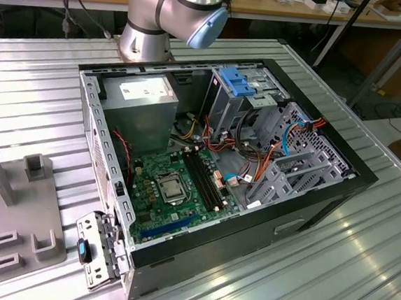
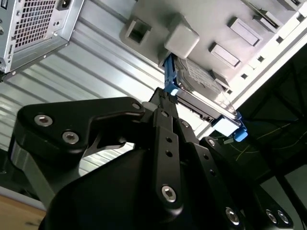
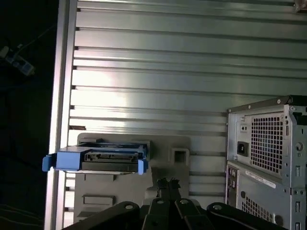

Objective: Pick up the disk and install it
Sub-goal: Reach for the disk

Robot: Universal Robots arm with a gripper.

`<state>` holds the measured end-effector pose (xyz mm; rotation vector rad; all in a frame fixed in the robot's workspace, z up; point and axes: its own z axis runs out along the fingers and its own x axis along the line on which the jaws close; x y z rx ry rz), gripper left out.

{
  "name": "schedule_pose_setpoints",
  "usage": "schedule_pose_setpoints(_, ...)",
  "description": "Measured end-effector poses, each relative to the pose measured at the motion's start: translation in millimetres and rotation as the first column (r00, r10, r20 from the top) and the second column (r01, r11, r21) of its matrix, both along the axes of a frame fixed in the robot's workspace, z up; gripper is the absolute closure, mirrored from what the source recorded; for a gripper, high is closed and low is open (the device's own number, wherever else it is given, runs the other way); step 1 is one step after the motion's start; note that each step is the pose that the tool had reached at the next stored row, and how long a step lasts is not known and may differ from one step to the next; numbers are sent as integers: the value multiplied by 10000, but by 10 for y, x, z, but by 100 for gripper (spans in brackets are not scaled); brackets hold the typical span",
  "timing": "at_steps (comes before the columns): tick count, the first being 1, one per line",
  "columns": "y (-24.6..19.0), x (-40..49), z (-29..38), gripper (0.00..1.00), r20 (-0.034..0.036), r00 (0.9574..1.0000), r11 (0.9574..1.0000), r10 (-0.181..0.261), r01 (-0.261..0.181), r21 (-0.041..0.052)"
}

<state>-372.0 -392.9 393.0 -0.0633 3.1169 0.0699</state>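
The gripper [image 3: 163,184], jaws together and empty, hangs close by the disk [image 3: 98,160], which stands upright in a grey holder [image 3: 129,191] on the aluminium table [image 3: 168,72], presumably to offer its flat faces, with the open computer case [image 3: 264,158] lying beyond to receive it.

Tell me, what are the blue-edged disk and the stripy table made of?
The disk: its blue rails look like smooth moulded plastic, evenly coloured; the dark middle is probably metal, hard to tell. The table looks like bare aluminium: silvery, ribbed, with bright glare along its grooves.
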Motion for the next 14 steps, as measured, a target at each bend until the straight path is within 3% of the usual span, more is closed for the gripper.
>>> schedule_pose_setpoints(2, 8, -140, -1, 89, 2, 10000, 10000, 4, -4, 1)
schedule_pose_setpoints(8, 19, -377, 0, 89, -1, 10000, 10000, 3, -3, 0)
schedule_pose_setpoints(11, 27, -590, -1, 89, 1, 10000, 10000, 3, -3, 0)
schedule_pose_setpoints(14, 28, -715, -2, 89, 2, 10000, 10000, 3, -3, 1)
